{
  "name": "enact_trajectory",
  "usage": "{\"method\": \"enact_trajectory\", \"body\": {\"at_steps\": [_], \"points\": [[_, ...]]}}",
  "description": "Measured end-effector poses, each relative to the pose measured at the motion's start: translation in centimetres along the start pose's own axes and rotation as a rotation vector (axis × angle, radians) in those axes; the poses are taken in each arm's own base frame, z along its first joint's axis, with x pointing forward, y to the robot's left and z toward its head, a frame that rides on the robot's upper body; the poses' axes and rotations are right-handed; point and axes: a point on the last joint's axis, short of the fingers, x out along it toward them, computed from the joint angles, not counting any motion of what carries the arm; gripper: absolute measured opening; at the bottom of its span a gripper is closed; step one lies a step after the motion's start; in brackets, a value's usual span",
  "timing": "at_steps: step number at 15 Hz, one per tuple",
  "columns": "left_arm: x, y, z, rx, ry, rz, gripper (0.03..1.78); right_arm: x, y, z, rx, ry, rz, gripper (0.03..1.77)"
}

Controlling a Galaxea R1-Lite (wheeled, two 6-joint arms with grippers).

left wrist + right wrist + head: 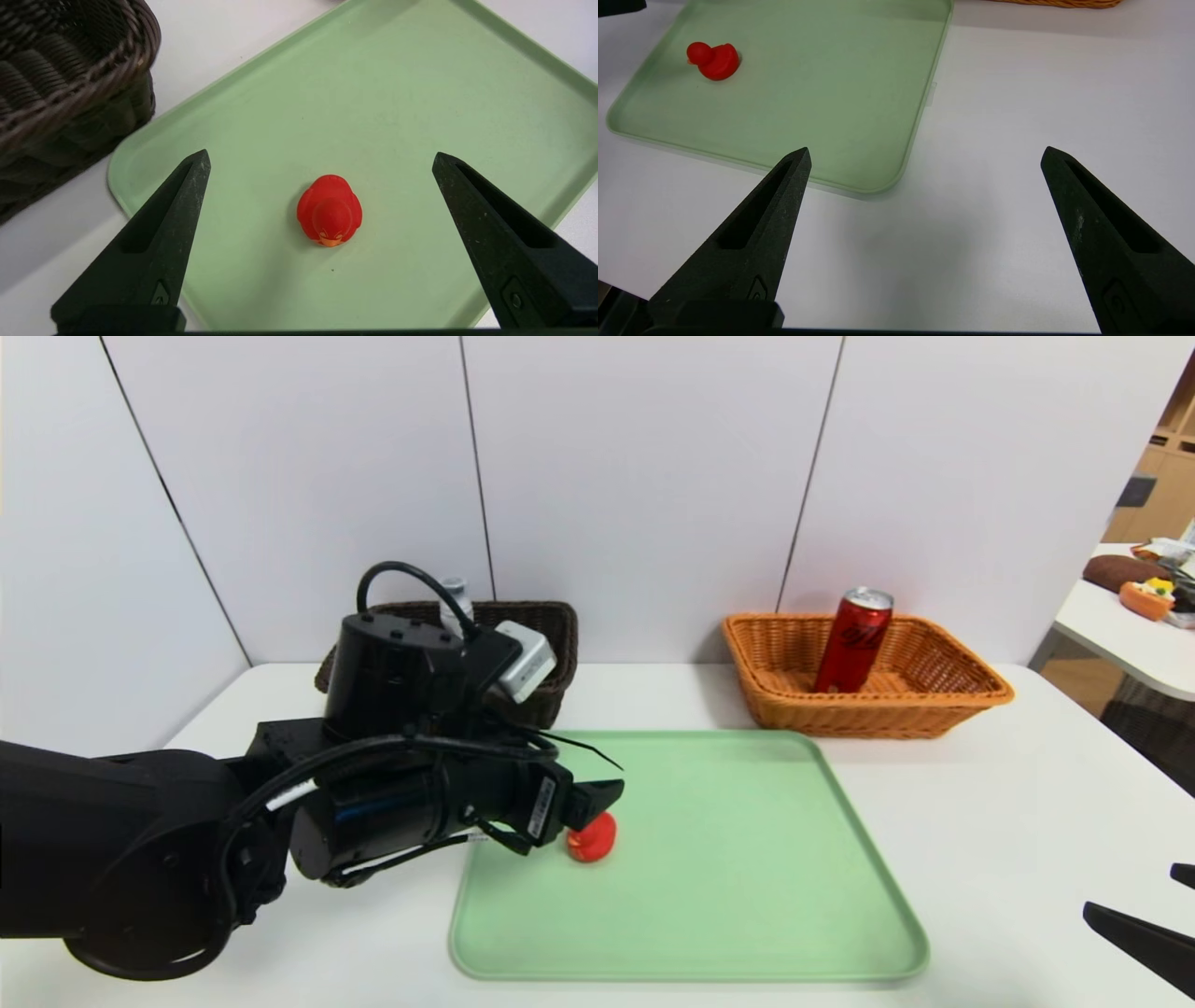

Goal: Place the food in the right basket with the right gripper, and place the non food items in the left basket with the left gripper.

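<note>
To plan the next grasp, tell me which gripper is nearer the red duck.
Left. The left gripper hovers open just above the duck; the right gripper is off beyond the tray's right side.

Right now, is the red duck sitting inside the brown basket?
No, the red duck sits on the green tray, outside the brown basket.

No text clearly readable
</note>
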Motion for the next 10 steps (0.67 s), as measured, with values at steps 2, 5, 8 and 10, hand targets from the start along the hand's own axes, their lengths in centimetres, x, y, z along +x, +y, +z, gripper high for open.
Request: {"method": "enact_trajectory", "body": {"at_steps": [2, 5, 8, 10], "points": [[0.5, -0.5, -0.6, -0.031, 0.037, -0.003, 1.69, 0.0, 0.0, 0.0, 0.001, 0.0, 0.0, 1.7], [0.9, -1.1, -1.3, -0.05, 0.093, 0.043, 1.69, -0.1, 0.0, 0.0, -0.001, -0.002, 0.0, 1.7], [1.4, -1.3, -1.8, -0.057, 0.125, 0.083, 1.69, -0.2, 0.1, 0.0, -0.003, -0.007, 0.002, 1.7], [1.7, -1.2, -1.9, -0.077, 0.154, 0.106, 1.69, -0.3, 0.1, -0.1, -0.004, -0.01, 0.003, 1.7]]}}
